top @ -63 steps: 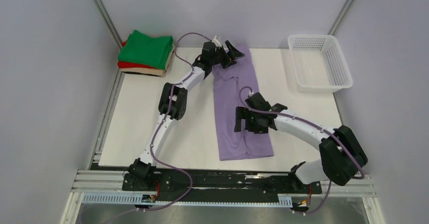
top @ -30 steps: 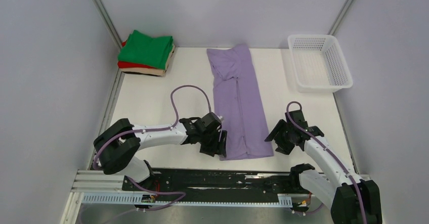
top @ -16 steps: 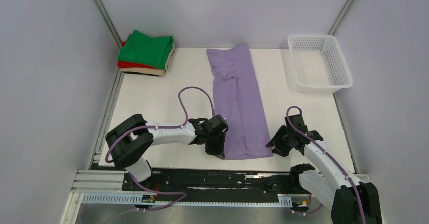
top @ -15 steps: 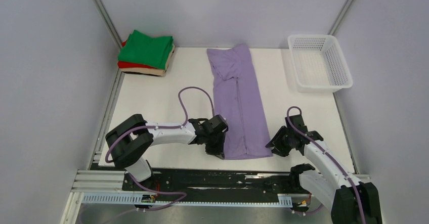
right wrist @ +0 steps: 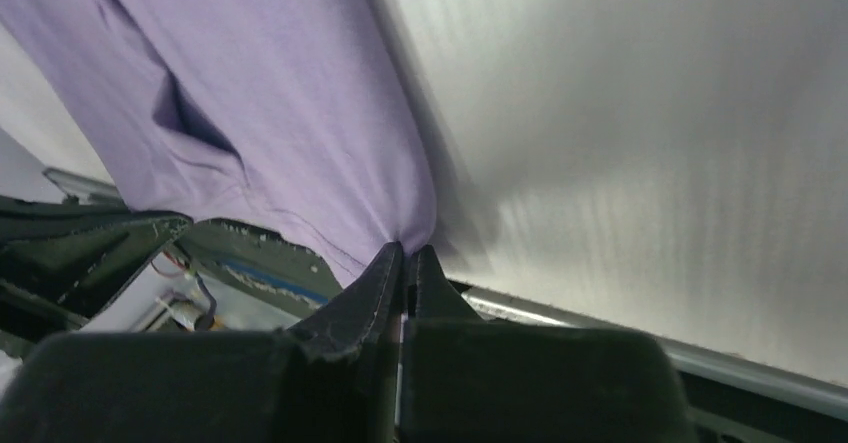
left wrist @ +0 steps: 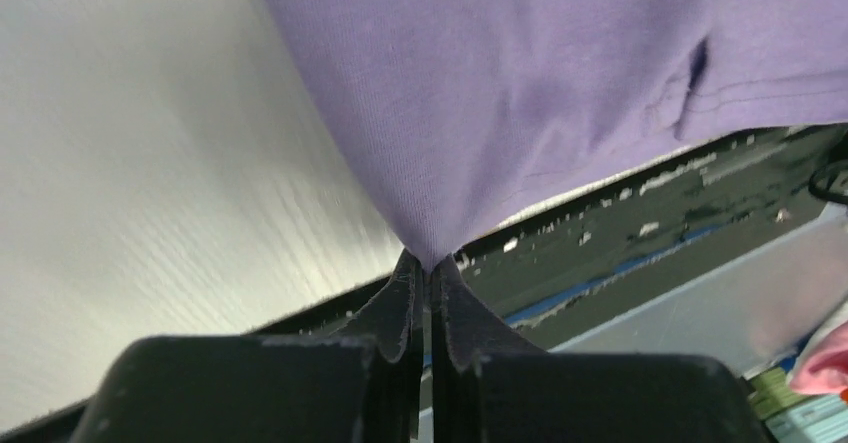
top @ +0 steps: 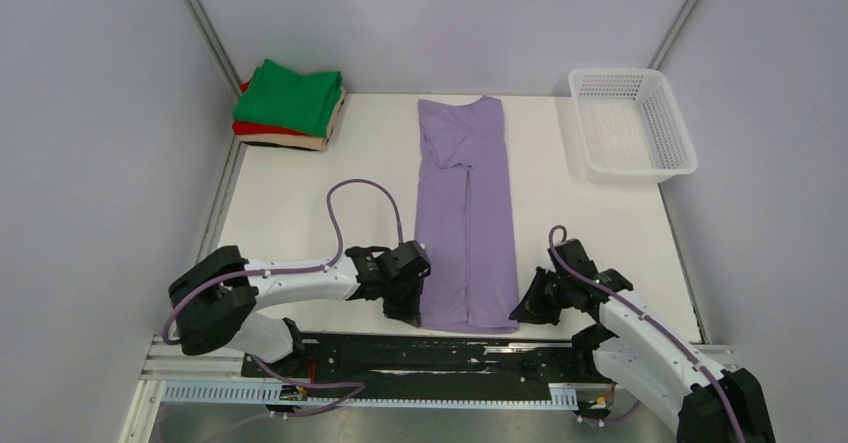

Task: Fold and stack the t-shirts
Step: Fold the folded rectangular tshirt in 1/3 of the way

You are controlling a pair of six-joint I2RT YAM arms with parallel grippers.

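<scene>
A lavender-purple t-shirt (top: 465,213) lies folded into a long strip down the middle of the white table (top: 300,203). My left gripper (top: 412,313) is shut on its near left corner; in the left wrist view the purple cloth (left wrist: 500,93) is pinched at my left gripper (left wrist: 432,263). My right gripper (top: 520,313) is shut on the near right corner, where the cloth (right wrist: 270,93) runs into my right gripper (right wrist: 405,253). Both corners hang at the table's near edge. Folded green (top: 295,95), red (top: 262,129) and beige (top: 285,142) t-shirts are stacked at the back left.
A white mesh basket (top: 632,123) stands at the back right. The black rail with the arm bases (top: 450,358) runs along the near edge. Metal frame posts rise at both back corners.
Both grippers have shut on the shirt's near corners. The shirt has slid toward the near edge and lies straighter. Both arms have drawn back toward their bases.
</scene>
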